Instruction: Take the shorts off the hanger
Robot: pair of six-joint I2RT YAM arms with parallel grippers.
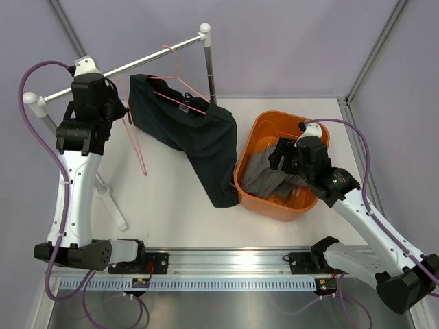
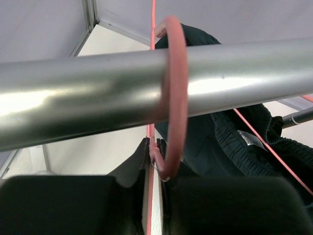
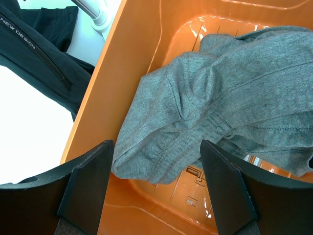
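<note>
The dark navy shorts (image 1: 188, 133) hang from a pink hanger (image 1: 180, 82) hooked on the metal rail (image 1: 130, 65), their lower leg draping to the table beside the basket. They also show in the left wrist view as the dark shorts (image 2: 220, 142). An empty second pink hanger (image 1: 137, 147) dangles at the rail's left end. Its hook (image 2: 174, 93) loops round the rail (image 2: 88, 93), and my left gripper (image 2: 155, 152) is shut on its wire just under the hook. The grey shorts (image 3: 220, 93) lie crumpled in the orange basket (image 3: 105, 73). My right gripper (image 3: 156, 147) hovers open just above them.
The orange basket (image 1: 255, 130) stands right of centre, touching the navy shorts' hem. The rail's upright post (image 1: 209, 68) rises behind the shorts, and the stand's white foot (image 1: 113, 205) reaches toward the left arm's base. Grey walls close in the back and sides.
</note>
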